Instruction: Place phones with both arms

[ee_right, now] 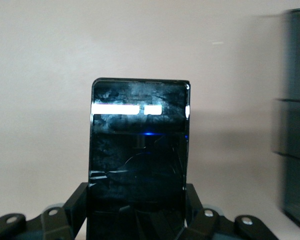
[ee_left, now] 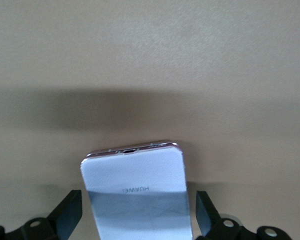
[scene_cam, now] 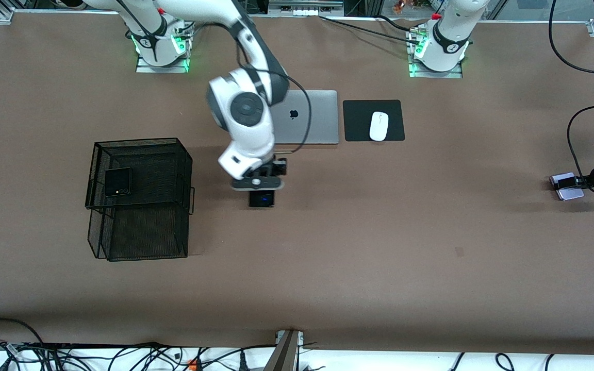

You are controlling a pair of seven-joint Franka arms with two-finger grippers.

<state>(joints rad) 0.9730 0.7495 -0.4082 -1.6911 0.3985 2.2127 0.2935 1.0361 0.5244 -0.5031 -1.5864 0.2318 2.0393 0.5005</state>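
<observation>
Front view: the right tool (scene_cam: 261,191) stood at the table (scene_cam: 379,247) centre, clamped on the long black phone (scene_cam: 262,199), at 6 o'clock from the laptop (scene_cam: 307,117). The small black phone (scene_cam: 117,182) lay on the wire basket (scene_cam: 139,198). The left tool (scene_cam: 575,181) sat at the lilac-white phone (scene_cam: 566,186).

Left wrist view: wide fingers (ee_left: 69,214) flanked the lilac-white phone (ee_left: 137,195) without contact.

Right wrist view: narrow fingers (ee_right: 76,204) gripped the long black phone (ee_right: 139,160), its glass smudged.
</observation>
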